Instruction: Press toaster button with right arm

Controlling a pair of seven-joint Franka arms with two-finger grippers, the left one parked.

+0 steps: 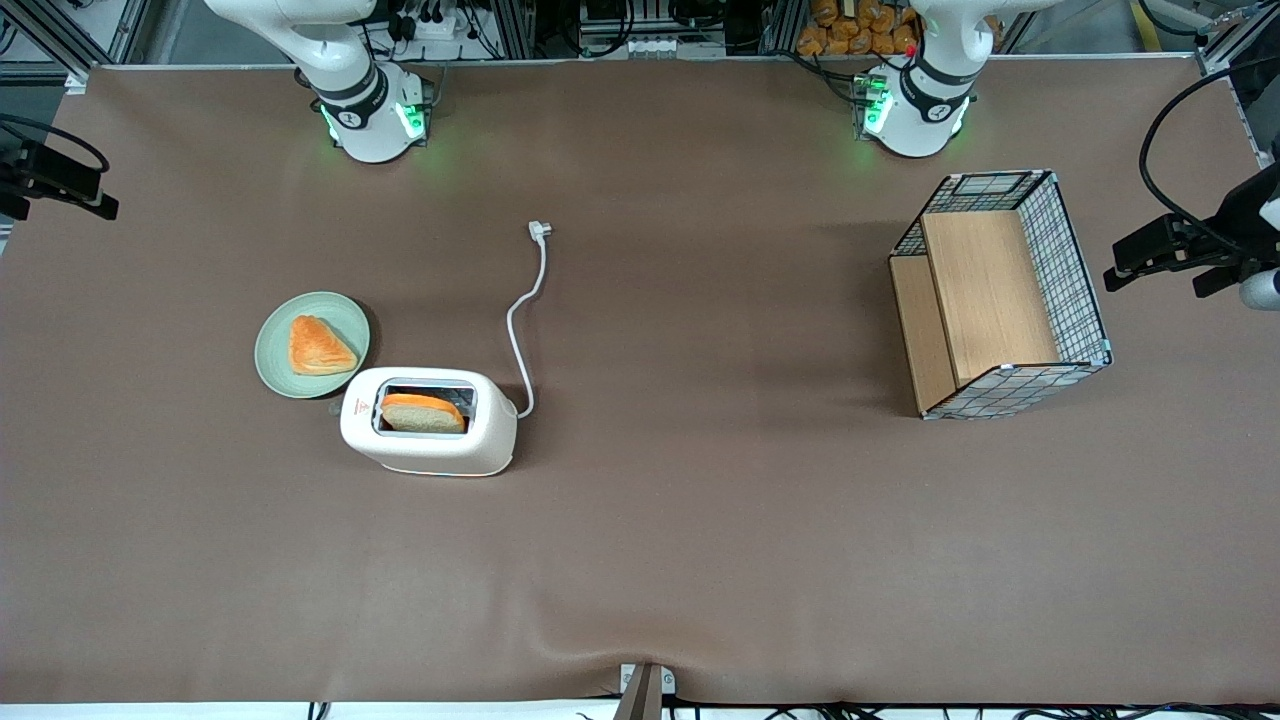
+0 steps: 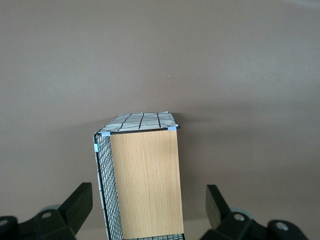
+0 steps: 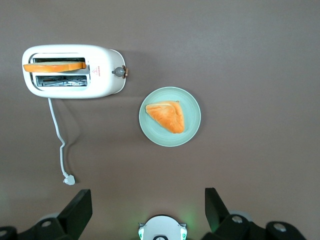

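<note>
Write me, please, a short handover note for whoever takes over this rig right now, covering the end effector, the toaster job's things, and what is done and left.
End effector of the right arm: open, empty, held high above the brown table, looking down on the toaster and plate.
Small white rounded toaster: upright on the table, a slice of bread standing in its slot, white cord trailing away from the front camera, unplugged.
Tiny grey button: on the toaster's narrow end nearest the pale green round plate, which holds a triangular pastry.
Done: nothing; the button is untouched.
Left: descend to the button end and press it.
</note>
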